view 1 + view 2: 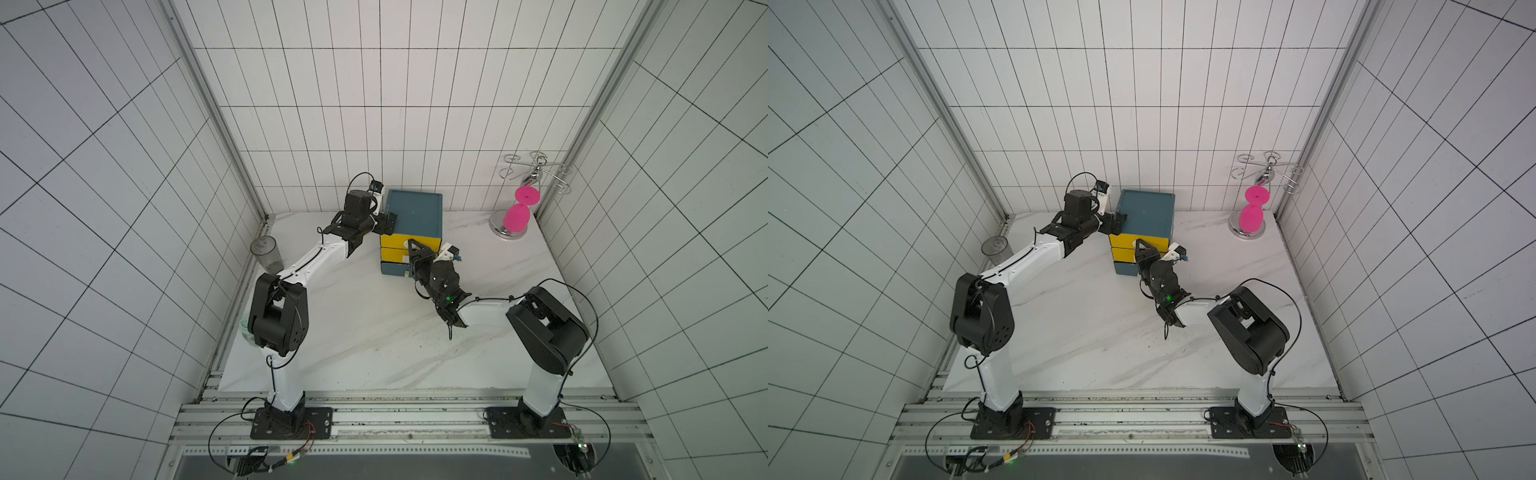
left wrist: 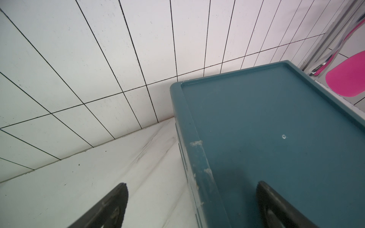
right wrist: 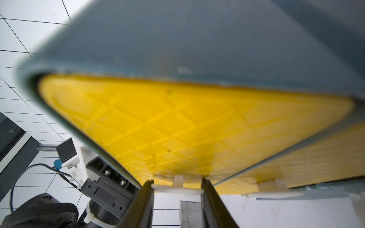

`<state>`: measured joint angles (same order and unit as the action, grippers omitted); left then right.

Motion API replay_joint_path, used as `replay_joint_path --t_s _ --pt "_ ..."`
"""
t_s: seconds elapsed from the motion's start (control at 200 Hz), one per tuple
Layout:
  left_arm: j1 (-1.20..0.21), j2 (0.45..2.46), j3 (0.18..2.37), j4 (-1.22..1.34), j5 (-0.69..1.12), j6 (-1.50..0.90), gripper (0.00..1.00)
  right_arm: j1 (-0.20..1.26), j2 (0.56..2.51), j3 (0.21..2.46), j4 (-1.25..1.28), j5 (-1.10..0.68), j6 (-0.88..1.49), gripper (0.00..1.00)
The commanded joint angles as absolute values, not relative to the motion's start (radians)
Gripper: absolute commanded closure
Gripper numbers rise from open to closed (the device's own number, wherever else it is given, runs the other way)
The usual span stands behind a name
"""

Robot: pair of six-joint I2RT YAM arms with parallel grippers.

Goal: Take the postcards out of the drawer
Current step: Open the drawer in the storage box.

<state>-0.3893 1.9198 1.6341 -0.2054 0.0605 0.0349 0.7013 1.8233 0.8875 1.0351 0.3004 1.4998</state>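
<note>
Cabinet (image 1: 415, 214): teal, standing near the back wall on the marble surface (image 1: 353, 332), showing 2 yellow drawer fronts in both top views.
Top drawer (image 1: 397, 241): sitting pushed in, front lying level with the teal frame.
Postcards: staying hidden; cannot tell which drawer is holding them.
Left gripper (image 1: 390, 222): jaws released and spread wide, straddling the cabinet's upper left edge, 1 finger (image 2: 276, 207) hovering over the lid, 1 hanging beside the wall, grasping nothing.
Right gripper (image 3: 176, 180): jaws grasping the white pull tab (image 3: 177, 191) at the top drawer's front, pads pressing both ends of it.
Pink glass (image 1: 515, 218): hanging upside down on the chrome rack (image 1: 538, 166), in the right back corner.
Clear tumbler (image 1: 266, 253): standing upright at the surface's left edge, well apart from the cabinet.
</note>
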Motion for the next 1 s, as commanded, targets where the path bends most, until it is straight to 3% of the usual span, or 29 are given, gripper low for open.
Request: replay_joint_path --t_s 0.0,0.995 --pt "-0.393 1.914 1.613 -0.238 0.057 0.053 0.01 0.710 1.810 0.875 1.092 0.319 1.502 0.64" --pt "-0.385 1.947 1.640 -0.242 0.054 0.044 0.01 0.895 1.619 0.613 1.123 0.345 1.528 0.67"
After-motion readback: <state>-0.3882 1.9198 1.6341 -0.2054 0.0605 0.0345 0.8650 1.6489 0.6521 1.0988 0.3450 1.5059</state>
